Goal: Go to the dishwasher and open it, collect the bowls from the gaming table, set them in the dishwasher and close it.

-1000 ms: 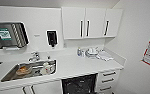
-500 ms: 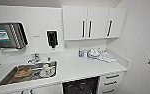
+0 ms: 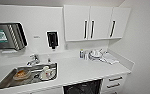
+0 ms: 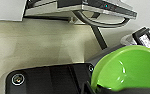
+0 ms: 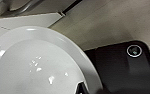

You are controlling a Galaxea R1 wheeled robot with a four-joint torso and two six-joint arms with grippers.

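A green bowl (image 4: 126, 68), judged light, stiff plastic, is seen at the left wrist and a glossy white bowl (image 5: 33, 67), judged slippery and breakable, at the right, best gripped by their rims, jaw states untellable; the open dishwasher (image 3: 82, 88) lies at 6 o'clock beneath the tabletop (image 3: 73, 70).

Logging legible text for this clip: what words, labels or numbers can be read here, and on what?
None can be read.
Paper-towel dispenser: green label, too blurred.
Wall: small mark by the soap dispenser, too small.
Bottle on the counter: label illegible.
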